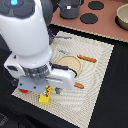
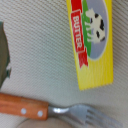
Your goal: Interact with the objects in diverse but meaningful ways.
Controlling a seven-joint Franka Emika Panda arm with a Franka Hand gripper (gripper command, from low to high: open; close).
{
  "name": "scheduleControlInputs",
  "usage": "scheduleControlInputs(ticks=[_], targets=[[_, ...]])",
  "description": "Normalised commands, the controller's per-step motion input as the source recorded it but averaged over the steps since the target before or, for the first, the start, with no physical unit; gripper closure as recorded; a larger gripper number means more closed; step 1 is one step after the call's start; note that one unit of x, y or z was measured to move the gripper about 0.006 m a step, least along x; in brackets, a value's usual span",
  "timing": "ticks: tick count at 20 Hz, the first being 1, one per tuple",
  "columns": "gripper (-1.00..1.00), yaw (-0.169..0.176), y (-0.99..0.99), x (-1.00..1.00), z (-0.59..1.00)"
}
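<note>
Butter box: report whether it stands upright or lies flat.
Lying flat. The butter box shows its printed face to the wrist camera, resting on the woven mat near the fork.

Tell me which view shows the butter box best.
The wrist view: the butter box fills much of the picture, its BUTTER ribbon and cow label readable, a fork beside it. In the exterior view the box is only a small yellow block partly hidden under the arm.

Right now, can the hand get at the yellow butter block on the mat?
Probably yes. The butter block lies flat on the mat directly below the wrist camera with nothing on top; the fork lies apart from it. The hand itself is visible in the exterior view.
</note>
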Motion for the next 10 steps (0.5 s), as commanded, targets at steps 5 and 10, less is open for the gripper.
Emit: scheduleControlInputs(ticks=[5,10], targets=[[-1.0,-0.104,0.0,-0.6,0.38],[-1.0,-0.094,-0.01,-0.6,0.11]])
